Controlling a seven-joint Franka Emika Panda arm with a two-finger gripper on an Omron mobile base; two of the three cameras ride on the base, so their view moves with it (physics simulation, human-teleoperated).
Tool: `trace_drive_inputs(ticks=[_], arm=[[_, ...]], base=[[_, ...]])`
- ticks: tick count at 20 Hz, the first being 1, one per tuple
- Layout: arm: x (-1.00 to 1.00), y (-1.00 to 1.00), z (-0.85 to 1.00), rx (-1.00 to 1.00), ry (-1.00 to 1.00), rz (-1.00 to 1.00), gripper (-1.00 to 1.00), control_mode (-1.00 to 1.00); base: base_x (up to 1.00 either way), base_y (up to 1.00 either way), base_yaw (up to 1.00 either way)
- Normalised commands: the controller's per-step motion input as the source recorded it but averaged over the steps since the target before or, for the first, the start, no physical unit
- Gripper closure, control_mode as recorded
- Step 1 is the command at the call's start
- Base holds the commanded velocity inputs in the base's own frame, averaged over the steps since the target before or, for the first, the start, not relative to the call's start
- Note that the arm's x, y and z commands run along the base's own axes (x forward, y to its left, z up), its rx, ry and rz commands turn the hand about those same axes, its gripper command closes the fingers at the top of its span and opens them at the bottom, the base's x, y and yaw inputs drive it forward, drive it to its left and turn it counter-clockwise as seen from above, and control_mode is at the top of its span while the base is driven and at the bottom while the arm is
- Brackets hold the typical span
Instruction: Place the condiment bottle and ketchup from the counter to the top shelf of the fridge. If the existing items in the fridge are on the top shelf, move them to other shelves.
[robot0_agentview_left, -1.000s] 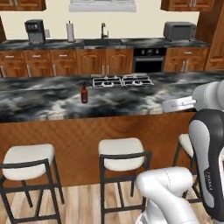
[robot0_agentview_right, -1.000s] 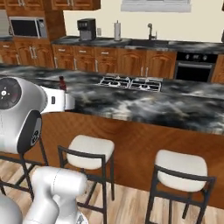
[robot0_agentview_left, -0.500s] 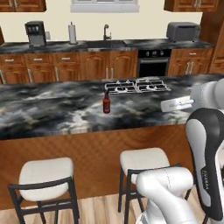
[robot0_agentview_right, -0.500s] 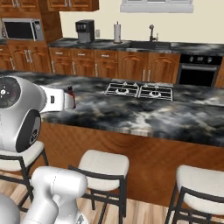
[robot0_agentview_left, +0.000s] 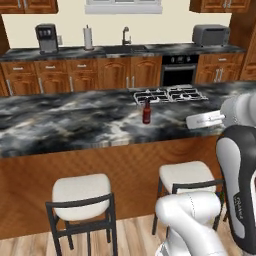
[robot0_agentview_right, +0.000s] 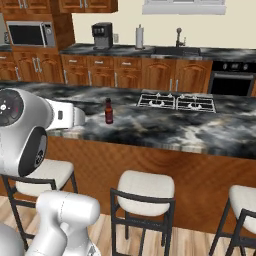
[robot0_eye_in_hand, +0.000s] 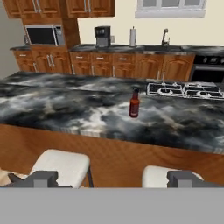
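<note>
- Two dark fingertips of the gripper (robot0_eye_in_hand: 112, 179) are poking up at the bottom of the hand view, one at lower left and one at lower right, sitting spread wide with nothing between them. My guess is it's staying wide so it's ready to go around a bottle.
- Hand camera is looking level across the kitchen, so the gripper is hanging short of the island, over the stools (robot0_eye_in_hand: 61, 164) at the bottom of that frame, well apart from anything it could grab.
- Condiment bottle is standing upright near the middle of the hand view, on the counter (robot0_eye_in_hand: 65, 107), just left of the cooktop grates (robot0_eye_in_hand: 186, 89). Dark red-brown body, narrow neck and dark cap, so I'm calling it the condiment bottle and not the ketchup.
- Same bottle is sitting at centre of the left base view (robot0_agentview_left: 146, 111) and left of centre in the right base view (robot0_agentview_right: 108, 111), alone on the black marbled stone, nothing touching it.
- Arm's white forearm is reaching in from the right edge of the left base view, stopping short of the bottle.
- Back wall: coffee machine (robot0_eye_in_hand: 102, 36), paper towel roll (robot0_eye_in_hand: 133, 36), faucet (robot0_eye_in_hand: 165, 36), and a microwave (robot0_eye_in_hand: 40, 35) at upper left.
- Judging by all this, the pick isn't started yet; bottle's dead ahead, so the approach looks lined up.
</note>
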Motion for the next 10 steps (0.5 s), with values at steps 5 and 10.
trace_drive_inputs(ticks=[5, 10], arm=[[0.00, 0.00, 0.00, 0.00, 0.00, 0.00, -1.00, 1.00], [0.20, -0.05, -0.02, 0.00, 0.02, 0.00, -1.00, -1.00]], base=[[1.00, 0.29, -0.03], [0.80, 0.02, 0.00]])
